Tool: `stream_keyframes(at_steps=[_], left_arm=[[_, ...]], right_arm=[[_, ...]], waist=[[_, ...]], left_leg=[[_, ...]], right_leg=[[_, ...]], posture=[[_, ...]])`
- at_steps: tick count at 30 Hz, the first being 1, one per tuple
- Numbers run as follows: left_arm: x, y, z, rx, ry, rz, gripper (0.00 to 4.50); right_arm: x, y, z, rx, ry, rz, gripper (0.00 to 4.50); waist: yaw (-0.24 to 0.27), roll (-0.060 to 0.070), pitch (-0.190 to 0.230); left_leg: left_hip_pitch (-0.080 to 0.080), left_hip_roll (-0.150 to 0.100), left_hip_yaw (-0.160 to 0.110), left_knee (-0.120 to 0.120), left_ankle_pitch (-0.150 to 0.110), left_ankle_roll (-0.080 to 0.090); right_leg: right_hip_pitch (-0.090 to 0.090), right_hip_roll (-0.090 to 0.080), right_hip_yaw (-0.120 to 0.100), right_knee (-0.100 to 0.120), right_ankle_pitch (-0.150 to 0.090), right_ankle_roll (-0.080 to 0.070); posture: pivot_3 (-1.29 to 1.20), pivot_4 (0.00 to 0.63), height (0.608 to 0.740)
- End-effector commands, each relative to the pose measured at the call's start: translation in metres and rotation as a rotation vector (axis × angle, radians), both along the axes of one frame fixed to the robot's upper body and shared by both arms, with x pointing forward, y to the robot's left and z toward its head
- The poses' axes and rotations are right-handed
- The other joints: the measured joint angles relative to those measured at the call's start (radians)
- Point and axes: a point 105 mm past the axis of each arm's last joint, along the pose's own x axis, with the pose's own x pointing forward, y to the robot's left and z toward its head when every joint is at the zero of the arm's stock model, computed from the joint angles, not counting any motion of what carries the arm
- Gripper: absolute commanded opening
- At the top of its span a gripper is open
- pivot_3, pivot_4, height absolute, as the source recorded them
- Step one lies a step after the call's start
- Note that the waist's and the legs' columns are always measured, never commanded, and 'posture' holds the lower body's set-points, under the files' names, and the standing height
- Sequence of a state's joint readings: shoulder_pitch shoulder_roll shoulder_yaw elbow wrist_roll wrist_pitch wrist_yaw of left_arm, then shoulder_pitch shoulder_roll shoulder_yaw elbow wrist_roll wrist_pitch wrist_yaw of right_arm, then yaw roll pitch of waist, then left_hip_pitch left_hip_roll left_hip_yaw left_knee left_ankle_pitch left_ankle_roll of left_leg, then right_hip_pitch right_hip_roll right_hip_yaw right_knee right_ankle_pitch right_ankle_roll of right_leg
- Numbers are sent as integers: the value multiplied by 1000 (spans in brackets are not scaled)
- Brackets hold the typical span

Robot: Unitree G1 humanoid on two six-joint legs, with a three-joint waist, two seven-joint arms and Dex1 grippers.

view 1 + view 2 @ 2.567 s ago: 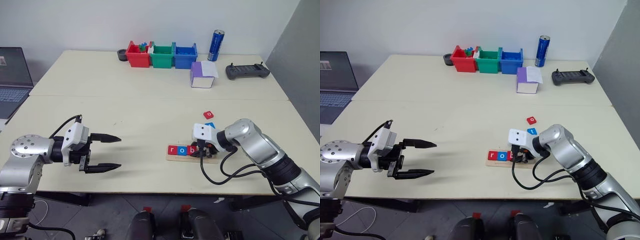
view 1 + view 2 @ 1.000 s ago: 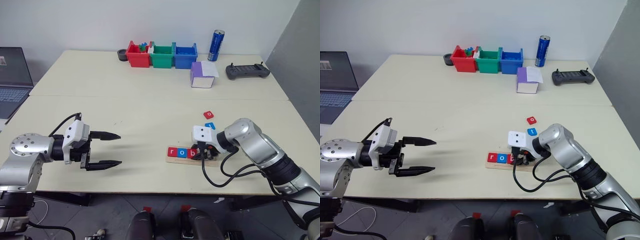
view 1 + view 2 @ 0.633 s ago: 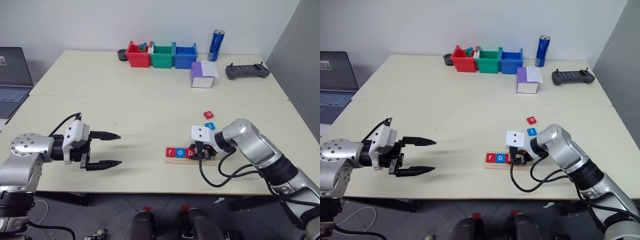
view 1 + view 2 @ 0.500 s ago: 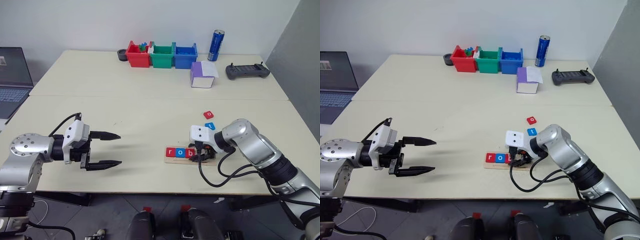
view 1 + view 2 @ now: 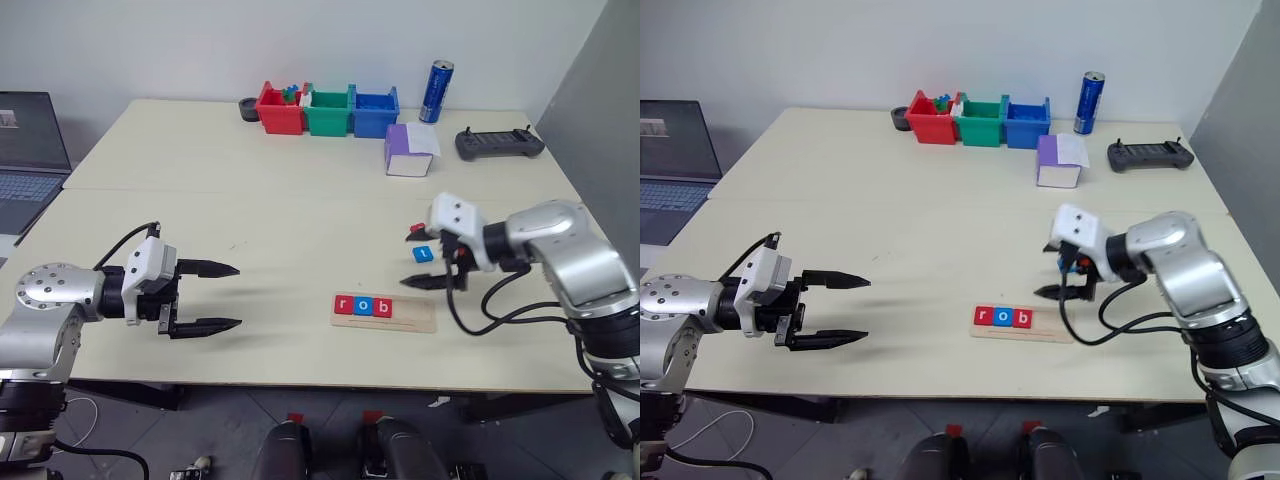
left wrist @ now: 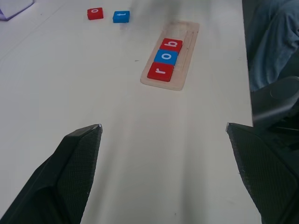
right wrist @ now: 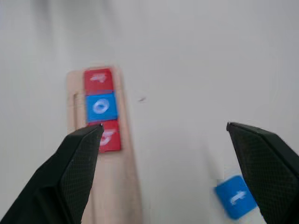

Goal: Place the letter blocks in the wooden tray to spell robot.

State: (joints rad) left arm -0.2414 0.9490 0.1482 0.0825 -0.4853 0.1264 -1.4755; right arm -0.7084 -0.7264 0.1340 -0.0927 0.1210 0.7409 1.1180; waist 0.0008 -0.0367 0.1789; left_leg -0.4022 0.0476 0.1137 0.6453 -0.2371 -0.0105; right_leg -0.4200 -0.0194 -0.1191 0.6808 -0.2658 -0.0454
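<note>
the wooden tray (image 5: pixel 384 311) lies near the table's (image 5: pixel 260 210) front edge, holding red r, blue o, red b tiles (image 5: pixel 363 306). a blue t tile (image 5: pixel 423 254) and a red tile (image 5: pixel 415 232) lie just behind it. the right gripper (image 5: pixel 432 259) hangs over them, fingers apart, empty. the left gripper (image 5: pixel 212 296) hovers well apart, fingers spread.

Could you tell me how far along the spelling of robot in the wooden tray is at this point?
Done: three letter blocks, r, o, b, sit in the wooden tray, filling its left part.

In hand: nothing; the right gripper is open above the table near the loose tiles, and the left gripper is open too.

Left: the red o block and blue t block still lie on the table.
</note>
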Motion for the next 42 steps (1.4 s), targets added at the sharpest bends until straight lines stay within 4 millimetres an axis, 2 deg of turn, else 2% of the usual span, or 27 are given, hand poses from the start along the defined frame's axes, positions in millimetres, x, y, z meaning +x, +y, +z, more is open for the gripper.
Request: stream_keyframes(at_steps=[1,2,6,8,13,17,23,32,35,38,42], left_arm=[[0,2,10,7,-47,0,4500],[0,2,10,6,-46,0,4500],[2,0,10,1,-48,-4,4500],[2,0,10,0,-50,-5,4500],[4,0,12,2,-62,-7,4500],[2,0,11,2,-61,-5,4500],[0,-1,8,-3,-59,-2,4500],[0,-1,9,-2,-65,2,4500],[2,-1,10,-2,-69,2,4500],[3,-1,11,-2,-70,1,4500],[5,-1,10,1,-62,-7,4500]], right_arm=[[29,-32,-4,72,-52,-260,4476],[33,-32,-6,81,-53,-285,4476],[72,-33,-27,128,-24,-527,4476],[80,-31,-30,154,-16,-566,4476],[98,-28,-32,207,-13,-658,4476],[102,-25,-35,225,1,-668,4476],[102,-8,-42,245,36,-640,4476],[105,-5,-64,219,107,-664,4476],[106,-4,-67,211,106,-674,3902],[107,-4,-64,212,96,-681,2836],[106,-4,-49,242,63,-674,1453]], waist=[[-1,0,0],[-3,0,0],[-23,1,0],[-27,1,0],[-28,1,0],[-28,1,0],[-31,1,1],[-31,1,0],[-32,1,0],[-32,1,0],[-31,1,1]], left_leg=[[0,0,0,0,0,0],[0,0,0,0,0,0],[1,1,1,-1,1,-2],[1,1,1,-1,4,-7],[0,0,0,-1,4,-7],[0,0,1,-1,4,-7],[0,0,1,-2,4,-7],[0,0,1,-2,4,-7],[0,0,1,-2,4,-7],[0,0,1,-2,4,-7],[0,0,1,-2,4,-7]], right_leg=[[0,0,0,0,0,0],[0,0,0,0,0,0],[-1,1,1,2,0,0],[-1,1,1,3,0,0],[-1,0,1,1,0,0],[-1,0,1,1,0,0],[-1,0,1,1,0,0],[-1,0,1,2,0,0],[-1,0,1,2,0,0],[-1,0,1,2,0,0],[-1,0,1,2,0,0]], posture=[[0,150,740],[0,150,740],[0,150,740],[0,150,740],[0,150,740],[0,150,740],[0,150,740],[0,150,740],[0,150,740],[0,150,740],[0,150,740]])
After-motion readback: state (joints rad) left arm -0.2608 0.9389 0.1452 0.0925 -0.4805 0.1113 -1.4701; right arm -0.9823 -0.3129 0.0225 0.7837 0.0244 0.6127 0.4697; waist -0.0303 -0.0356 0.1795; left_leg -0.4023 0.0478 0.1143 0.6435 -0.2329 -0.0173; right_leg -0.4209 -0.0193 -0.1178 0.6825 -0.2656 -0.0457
